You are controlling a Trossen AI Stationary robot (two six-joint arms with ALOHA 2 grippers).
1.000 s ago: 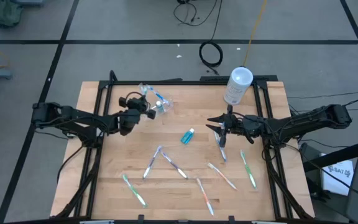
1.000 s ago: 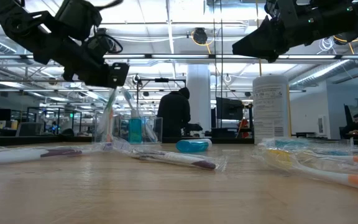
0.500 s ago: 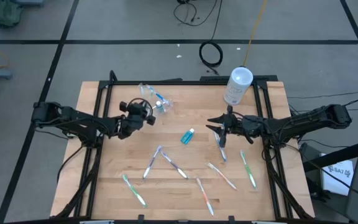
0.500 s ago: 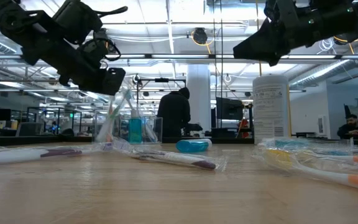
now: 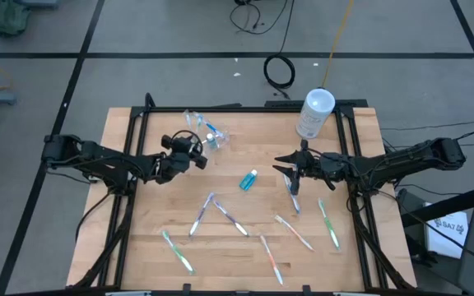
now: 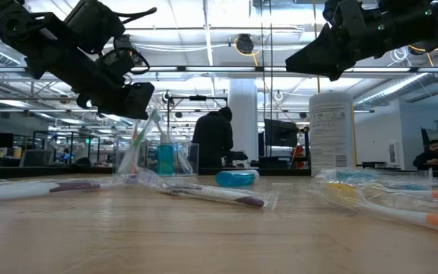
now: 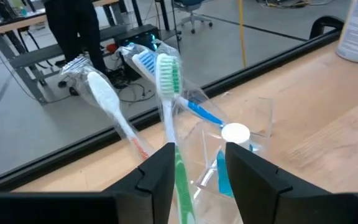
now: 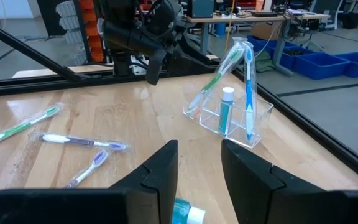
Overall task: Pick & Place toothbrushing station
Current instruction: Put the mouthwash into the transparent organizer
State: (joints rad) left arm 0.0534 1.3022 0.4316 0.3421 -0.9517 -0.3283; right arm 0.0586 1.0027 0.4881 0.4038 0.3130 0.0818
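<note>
Placing step: I judge I am at the release of one brush into the clear holder (image 7: 257, 127), with most of the station not yet gathered.
Left gripper: the left gripper (image 7: 197, 152) hangs just beside the holder at the back of the table (image 5: 146, 238); its fingers stand apart, wider than the slim handle between them.
Brush in hand: the green toothbrush (image 7: 168, 74) runs up between those fingers without visibly touching either and leans on the holder, head up; I cannot tell whether its foot sits fully inside.
Holder contents: just ahead of the left gripper I see a white-headed brush (image 7: 101, 93), a blue brush (image 7: 143, 62) and a white-capped teal tube (image 7: 225, 171) standing in the holder.
Right gripper: the right gripper (image 5: 290, 168) waits above the wood well apart from the holder, fingers parted and holding nothing.
Loose tube: a second teal tube (image 5: 248, 179) lies between the two grippers, nearer the right one.
Loose brushes: about seven toothbrushes (image 5: 220, 212) lie scattered on the near half of the table, one just under the right gripper.
Next move: I would lift the left gripper straight up and clear of the green handle so it does not tip the holder, then swing toward the nearest loose brush and come down with the fingers across its handle.
Risk: the light holder could slide or topple if a finger catches a leaning brush.
</note>
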